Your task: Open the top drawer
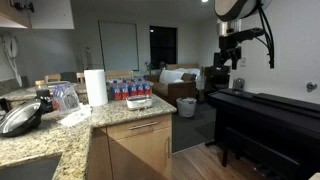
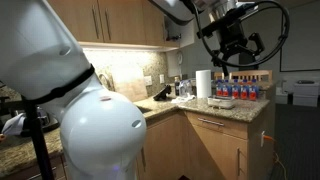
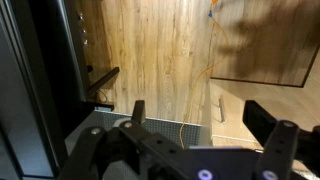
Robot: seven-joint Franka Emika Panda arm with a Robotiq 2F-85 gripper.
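Note:
The top drawer [image 1: 146,128] is a shallow light-wood front with a slim silver bar handle, just under the granite counter [image 1: 100,122], and it sits shut. The drawer [image 2: 220,128] shows shut in both exterior views. My gripper [image 1: 232,58] hangs high in the air, far from the drawer and above the black piano. It also appears well above the counter [image 2: 232,48]. In the wrist view my gripper [image 3: 200,115] is open with nothing between the fingers [image 3: 137,110]. Far below it lie wood floor and a light-wood front with a silver handle [image 3: 221,108].
A paper towel roll [image 1: 96,87], packed water bottles [image 1: 130,90] and a pan lid [image 1: 20,118] stand on the counter. A taller cabinet door [image 1: 150,155] is under the drawer. A black piano [image 1: 265,120] stands beneath the arm, with a bin [image 1: 187,107] behind.

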